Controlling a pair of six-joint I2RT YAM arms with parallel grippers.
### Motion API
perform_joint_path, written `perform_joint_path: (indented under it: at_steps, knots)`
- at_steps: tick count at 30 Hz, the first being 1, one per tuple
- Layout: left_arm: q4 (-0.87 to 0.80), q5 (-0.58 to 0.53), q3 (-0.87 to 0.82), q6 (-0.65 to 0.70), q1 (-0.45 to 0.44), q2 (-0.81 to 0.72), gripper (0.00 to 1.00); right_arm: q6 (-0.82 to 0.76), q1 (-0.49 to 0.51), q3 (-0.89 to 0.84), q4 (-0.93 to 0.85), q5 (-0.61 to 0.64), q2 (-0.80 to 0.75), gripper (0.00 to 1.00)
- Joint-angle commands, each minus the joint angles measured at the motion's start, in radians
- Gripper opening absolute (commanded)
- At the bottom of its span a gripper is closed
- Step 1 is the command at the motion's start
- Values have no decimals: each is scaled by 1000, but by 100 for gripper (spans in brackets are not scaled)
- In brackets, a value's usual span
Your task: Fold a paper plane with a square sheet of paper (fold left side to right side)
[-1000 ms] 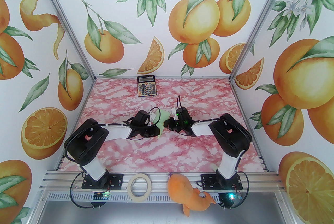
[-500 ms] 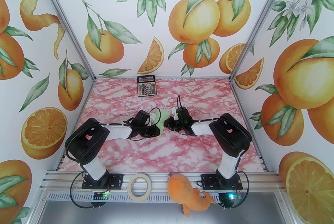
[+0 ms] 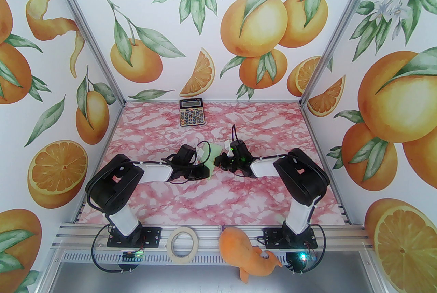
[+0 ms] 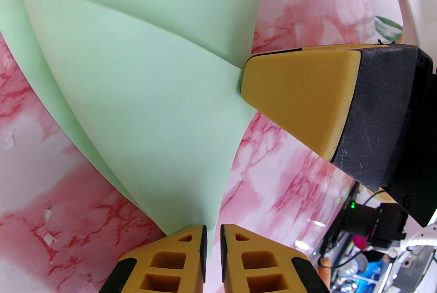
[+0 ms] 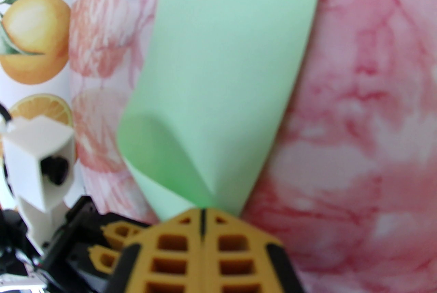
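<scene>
Top external | square sheet of paper (image 3: 215, 153) curled | long axis near-far

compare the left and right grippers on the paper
Left gripper shows a narrow gap between its fingers; right gripper has them pressed shut. Left gripper meets the paper at a pointed tip; right gripper pinches where it curls over. Both are on the paper, from opposite sides.
</scene>
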Motion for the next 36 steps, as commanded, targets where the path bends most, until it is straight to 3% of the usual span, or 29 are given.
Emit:
perform_joint_path:
  at_steps: [1, 36]
  knots:
    - [-7, 7, 25, 23, -5, -31, 17, -8, -12, 10, -2, 21, 21, 0]
    - [59, 40, -2, 4, -20, 18, 16, -8, -12, 14, -13, 32, 27, 0]
